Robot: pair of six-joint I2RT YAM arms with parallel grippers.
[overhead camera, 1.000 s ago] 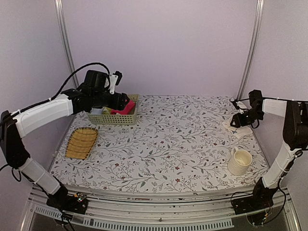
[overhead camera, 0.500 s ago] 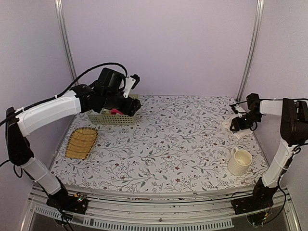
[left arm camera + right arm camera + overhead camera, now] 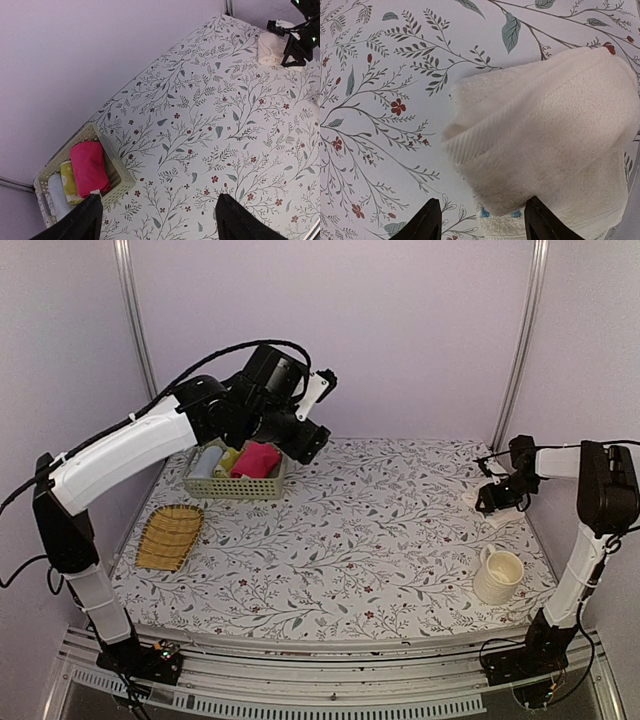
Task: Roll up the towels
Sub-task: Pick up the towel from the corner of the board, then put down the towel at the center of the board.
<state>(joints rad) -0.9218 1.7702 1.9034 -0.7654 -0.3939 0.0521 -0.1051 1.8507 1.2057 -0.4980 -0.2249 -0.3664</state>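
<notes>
A bright pink towel (image 3: 257, 459) lies rolled in the basket (image 3: 232, 488) at the back left; the left wrist view shows this towel (image 3: 89, 168) with its small white tag. My left gripper (image 3: 312, 440) hangs high above the table, right of the basket, open and empty (image 3: 159, 200). The cream-white towel (image 3: 490, 508) is a bundle at the far right edge (image 3: 270, 48). My right gripper (image 3: 497, 495) stands open low over it, the bundle's near edge (image 3: 555, 130) lying between the fingers (image 3: 482, 204).
The basket (image 3: 117, 172) also holds a yellow-green roll (image 3: 68, 181) and a pale blue roll (image 3: 208, 462). A woven straw mat (image 3: 170, 536) lies at the left front. A cream mug (image 3: 497, 576) stands at the right front, near the right arm.
My left gripper has risen out of the basket and swung right, leaving the pink towel inside. The right gripper has shifted slightly over the cream towel.
</notes>
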